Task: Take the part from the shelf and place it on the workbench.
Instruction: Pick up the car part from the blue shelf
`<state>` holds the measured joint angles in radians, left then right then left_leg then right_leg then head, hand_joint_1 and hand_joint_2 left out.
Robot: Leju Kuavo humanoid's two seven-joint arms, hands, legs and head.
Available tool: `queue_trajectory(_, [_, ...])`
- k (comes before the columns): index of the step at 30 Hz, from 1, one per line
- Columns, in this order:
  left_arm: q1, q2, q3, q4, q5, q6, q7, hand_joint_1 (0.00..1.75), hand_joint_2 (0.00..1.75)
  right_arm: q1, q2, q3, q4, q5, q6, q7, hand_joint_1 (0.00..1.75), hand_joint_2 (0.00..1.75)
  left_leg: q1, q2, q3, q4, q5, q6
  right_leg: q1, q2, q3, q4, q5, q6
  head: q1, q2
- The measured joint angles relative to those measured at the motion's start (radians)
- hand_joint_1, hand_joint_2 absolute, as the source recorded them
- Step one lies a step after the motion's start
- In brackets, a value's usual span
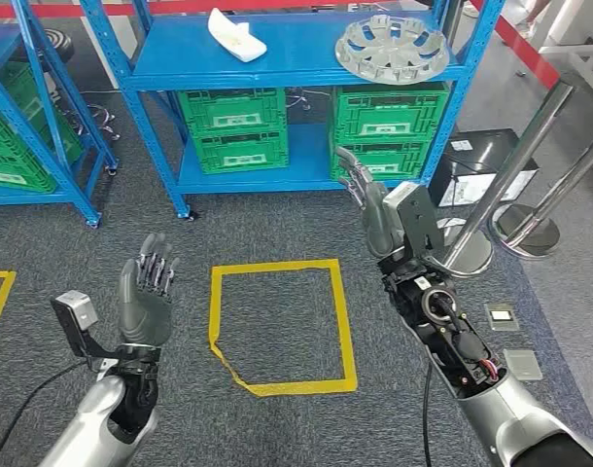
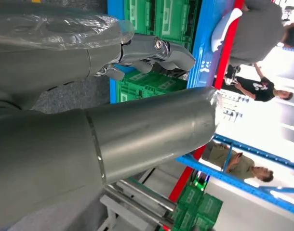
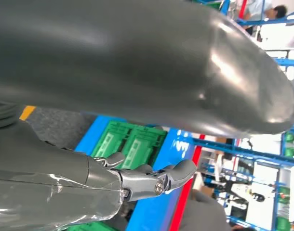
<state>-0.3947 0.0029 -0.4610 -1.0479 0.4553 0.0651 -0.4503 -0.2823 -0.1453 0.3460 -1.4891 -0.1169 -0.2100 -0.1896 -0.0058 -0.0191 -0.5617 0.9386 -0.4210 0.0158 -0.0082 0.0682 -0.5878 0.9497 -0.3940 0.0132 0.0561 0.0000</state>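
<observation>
On the blue shelf's (image 1: 300,58) upper board lie a round silver wheel-cover part (image 1: 393,47) at the right and a white moulded part (image 1: 237,37) near the middle. My right hand (image 1: 374,199) is raised in front of the shelf's lower right, below the silver part, fingers apart and holding nothing. My left hand (image 1: 145,292) stands upright over the carpet at the left, palm open, well short of the shelf. In the wrist views the left hand's fingers (image 2: 156,50) and the right hand's fingers (image 3: 149,183) are stretched out and empty.
Green crates (image 1: 238,128) fill the shelf's lower level. A yellow taped square (image 1: 279,326) marks the grey carpet between my arms. Metal stanchion posts (image 1: 499,190) and a black box (image 1: 484,165) stand at the right. Another blue shelf (image 1: 29,117) stands at the left. People (image 2: 254,33) stand beyond the shelf.
</observation>
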Motion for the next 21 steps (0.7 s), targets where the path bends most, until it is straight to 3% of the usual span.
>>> queue_trajectory(11, [-0.002, -0.013, 0.0, 0.012, -0.011, 0.035, 0.016, 0.0, 0.0, 0.01, 0.0, 0.016, -0.035, 0.059, -0.039, 0.038, 0.0, 0.0, 0.0, 0.0, 0.0, 0.0, 0.0, 0.0, 0.0, 0.0, 0.0, 0.0, 0.0, 0.0, 0.0, 0.0])
queue_trajectory(21, [0.015, -0.025, -0.016, 0.011, -0.009, 0.078, 0.012, 0.0, 0.0, 0.022, 0.0, 0.022, -0.05, -0.025, 0.017, 0.029, 0.0, 0.0, -0.004, -0.001, -0.001, 0.004, -0.002, 0.003, -0.001, 0.0, 0.001, -0.001, 0.001, 0.002, 0.0, 0.0])
